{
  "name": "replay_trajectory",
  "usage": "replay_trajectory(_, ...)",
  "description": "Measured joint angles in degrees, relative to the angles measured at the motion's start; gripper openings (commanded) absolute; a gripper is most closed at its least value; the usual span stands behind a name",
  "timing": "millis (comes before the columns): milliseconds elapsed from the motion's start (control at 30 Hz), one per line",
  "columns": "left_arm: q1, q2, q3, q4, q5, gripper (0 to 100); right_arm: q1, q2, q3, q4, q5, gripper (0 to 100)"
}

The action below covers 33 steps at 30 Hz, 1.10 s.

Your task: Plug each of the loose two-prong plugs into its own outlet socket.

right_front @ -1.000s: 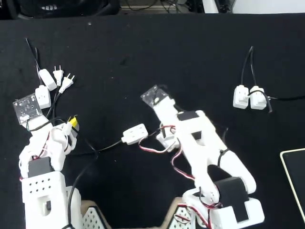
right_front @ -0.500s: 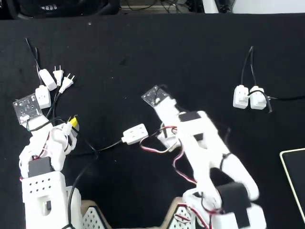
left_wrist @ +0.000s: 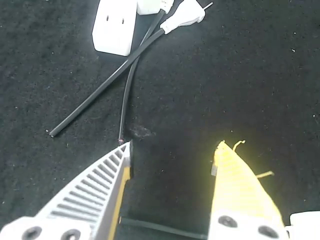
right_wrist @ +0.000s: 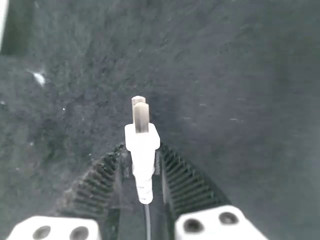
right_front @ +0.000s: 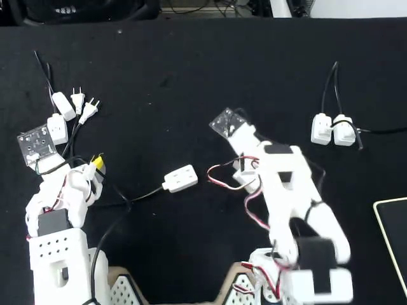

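The right tool is closed on a white two-prong plug. Its ribbed fingers pinch the plug's body from both sides, and the prongs point out ahead over the black table. This tool sits just to the right of the middle socket and a little farther out than it, so plug and socket are near each other but apart. Nothing is plugged into the middle socket, as far as the overhead view shows.

The left tool is well to the left of the middle socket. It is wide open and holds nothing, with only bare cloth and a black cord between its fingers.

Farther out, to the left of the middle socket, two loose plugs lie side by side with their prongs bare. Two small white sockets lie just beside them.

Far to the right of the middle socket are two white blocks, touching, each with a black cord. They may already be a joined pair, but I cannot tell.

The task looks to be at an early stage. One plug is gripped but not yet seated, and the two far-left plugs are untouched. What is left is to line the held prongs up with a socket's slots and push the plug in, then do the same for the other two.
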Motion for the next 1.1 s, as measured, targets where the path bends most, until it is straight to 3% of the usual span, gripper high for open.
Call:
replay_trajectory(200,0.00,0.00,0.00,0.00,0.00,27,-0.09,7.82,-5.19,1.58,-5.45,1.5)
replay_trajectory(367,0.00,0.00,0.00,0.00,0.00,27,-0.09,8.62,-8.97,4.92,-8.53,7.8)
replay_trajectory(767,0.00,0.00,0.00,0.00,0.00,27,-0.09,8.62,-9.41,5.98,-8.79,5.4)
replay_trajectory(967,0.00,0.00,0.00,0.00,0.00,27,-0.09,8.62,-9.41,5.98,-9.14,10.7)
replay_trajectory(1100,0.00,0.00,0.00,0.00,0.00,27,-0.09,8.62,-9.41,5.98,-10.90,9.3)
